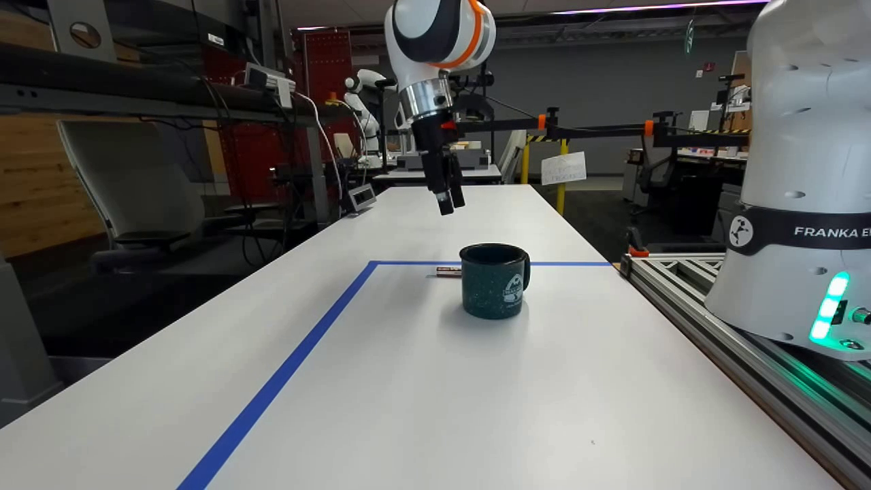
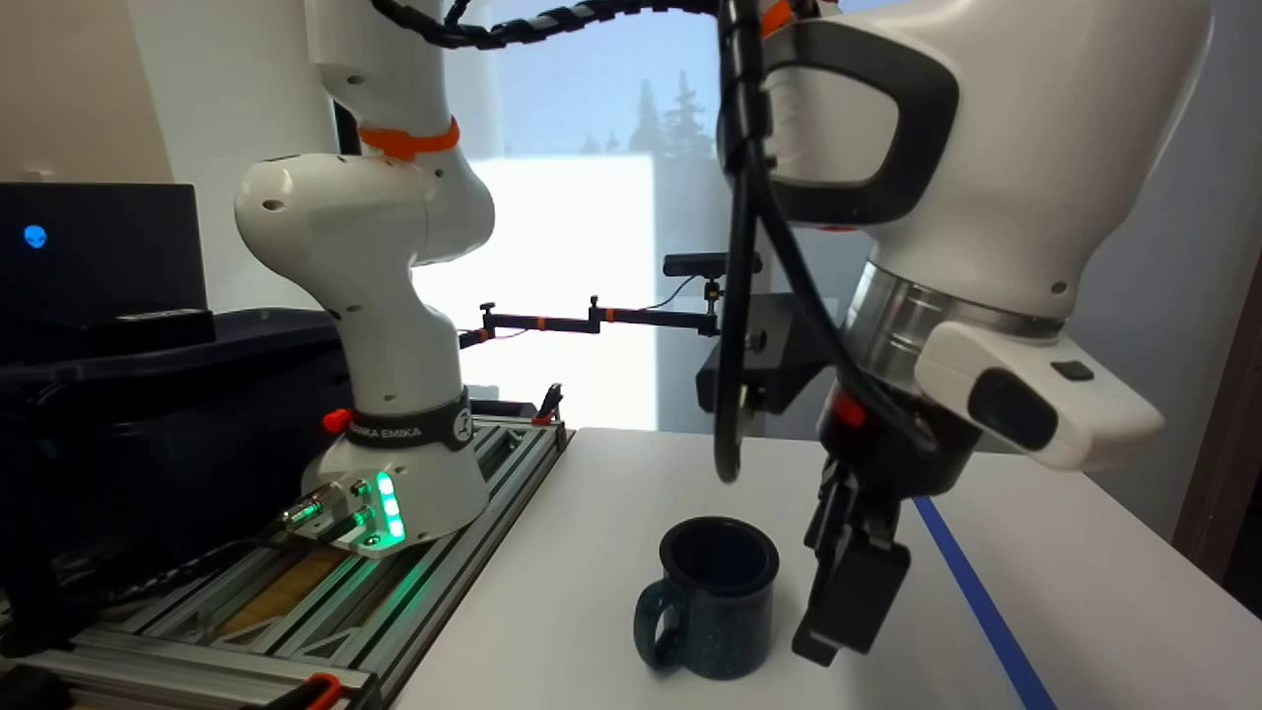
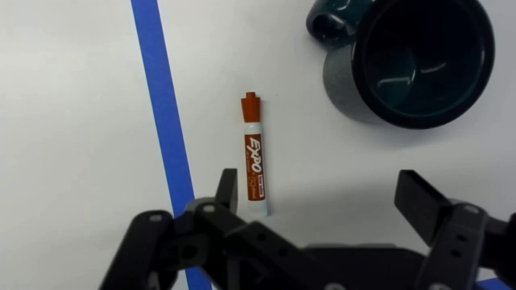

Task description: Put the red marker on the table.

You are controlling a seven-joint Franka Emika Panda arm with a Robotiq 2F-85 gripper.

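Hanging spread wide, the jaws pinch nothing, and in an exterior view they sit well clear above the bench point(image 1: 435, 381). Nearest them lies the red marker point(image 3: 254, 157), flat on the bench; in the wrist view it shows inside the gap, but close to one side rather than the middle. By the task sentence, that looks like the placing done, so I judge the step in hand to be a clean departure. Lift straight up first, with the jaws parted; any low sideways sweep could nudge the marker, which looks round and would probably roll. Should it need gripping for a better spot, centre the jaws over it before coming down, and close crosswise on its middle.

Next outward, a strip of blue tape point(image 3: 164, 104) runs beside the marker, nearly parallel and not touching. On the marker's other side stands the dark green mug point(image 3: 411, 64), upright, near but apart, its handle point(image 3: 336, 22) turned to the marker's side; in an exterior view the mug hides part of the marker. Give that handle room, since a knock could push the mug across.
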